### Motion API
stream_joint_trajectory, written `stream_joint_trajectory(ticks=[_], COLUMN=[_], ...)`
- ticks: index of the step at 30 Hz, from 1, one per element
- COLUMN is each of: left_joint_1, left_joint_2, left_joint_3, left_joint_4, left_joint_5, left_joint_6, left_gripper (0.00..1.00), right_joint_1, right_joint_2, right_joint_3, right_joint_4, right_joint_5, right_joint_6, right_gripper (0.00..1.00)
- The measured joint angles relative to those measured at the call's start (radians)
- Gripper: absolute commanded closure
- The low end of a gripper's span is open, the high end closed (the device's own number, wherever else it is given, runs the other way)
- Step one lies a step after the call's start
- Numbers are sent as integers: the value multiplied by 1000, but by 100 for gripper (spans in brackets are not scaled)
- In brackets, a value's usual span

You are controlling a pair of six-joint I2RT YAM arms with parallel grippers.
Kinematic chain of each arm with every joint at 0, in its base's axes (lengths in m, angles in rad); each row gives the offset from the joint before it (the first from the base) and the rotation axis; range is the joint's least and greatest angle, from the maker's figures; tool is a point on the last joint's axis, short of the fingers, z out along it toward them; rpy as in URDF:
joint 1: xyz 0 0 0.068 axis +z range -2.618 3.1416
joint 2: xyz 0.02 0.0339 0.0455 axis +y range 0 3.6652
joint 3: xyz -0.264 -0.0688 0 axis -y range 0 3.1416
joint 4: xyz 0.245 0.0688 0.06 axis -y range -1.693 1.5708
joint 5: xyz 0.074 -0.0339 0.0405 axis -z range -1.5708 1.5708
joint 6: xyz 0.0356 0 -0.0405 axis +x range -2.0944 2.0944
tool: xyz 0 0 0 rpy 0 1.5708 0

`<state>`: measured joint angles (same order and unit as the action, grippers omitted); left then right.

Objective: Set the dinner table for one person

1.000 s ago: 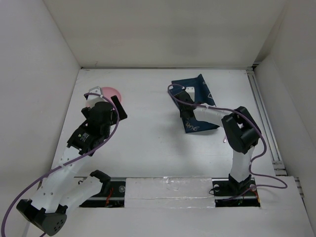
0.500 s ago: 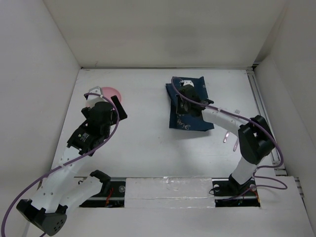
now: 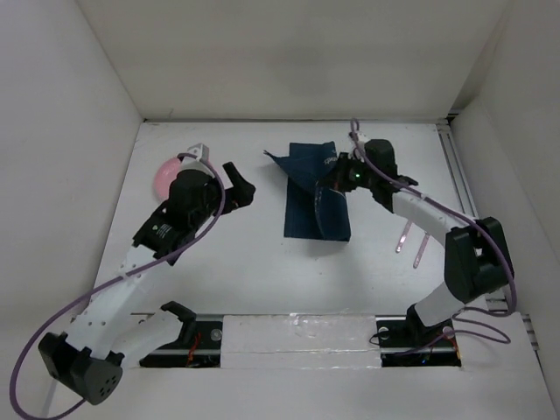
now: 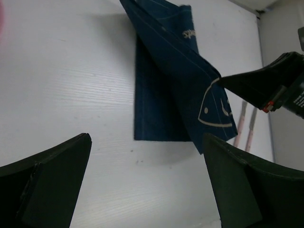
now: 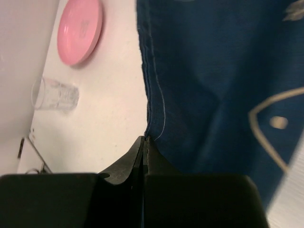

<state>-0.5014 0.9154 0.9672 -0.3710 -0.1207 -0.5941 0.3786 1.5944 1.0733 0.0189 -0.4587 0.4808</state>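
Right gripper pinches navy fish placemat by its edge so I can spread it flat on dinner table; left gripper hovers, fingers apart.

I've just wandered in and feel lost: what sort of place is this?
Most likely a robotics test cell, not a dining room. Plain white walls box in a white tabletop, robot arms, left and right, are bolted at its near edge, and the right gripper pinches a navy placemat.
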Motion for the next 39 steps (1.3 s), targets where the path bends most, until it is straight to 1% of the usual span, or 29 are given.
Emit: stream_joint_trajectory(ticks=[4,5,8,12,14,16,19,23,27,29,30,33,36,37,39], left_joint_1=[-2,-2,-2,-5,-14,-32,-78,-133,-144,-142,-141,-137,-141,-146,-159], left_joint_2=[125,175,320,543,650,741,820,839,839,850,860,897,937,953,988], left_joint_3=[-67,-96,-132,-130,-104,-53,35,101,109,109,111,140,179,196,233], left_joint_4=[197,252,360,504,529,521,468,396,334,309,298,291,291,290,283], left_joint_5=[172,229,337,456,489,486,440,331,241,208,193,170,152,138,117], left_joint_6=[-46,-62,-93,-128,-142,-146,-147,-147,-148,-148,-148,-148,-145,-143,-140], left_gripper=[0,0,2,5,6,6,6,6,10,16,16,30,36,47,66], right_joint_1=[-127,-156,-230,-282,-294,-309,-340,-374,-394,-406,-412,-431,-441,-443,-444], right_joint_2=[-107,-138,-224,-289,-307,-317,-318,-319,-327,-328,-328,-328,-328,-328,-328], right_joint_3=[-104,-140,-231,-301,-318,-328,-336,-336,-336,-336,-336,-336,-336,-336,-336], right_joint_4=[53,71,96,98,93,92,84,76,71,69,68,66,63,63,63], right_joint_5=[3,6,44,143,195,225,246,249,249,249,249,249,245,244,242], right_joint_6=[45,61,98,120,126,127,127,126,126,126,126,126,125,125,125], right_gripper=[100,100,100,100,100,100,100,100,100,100,100,100,100,100,100])
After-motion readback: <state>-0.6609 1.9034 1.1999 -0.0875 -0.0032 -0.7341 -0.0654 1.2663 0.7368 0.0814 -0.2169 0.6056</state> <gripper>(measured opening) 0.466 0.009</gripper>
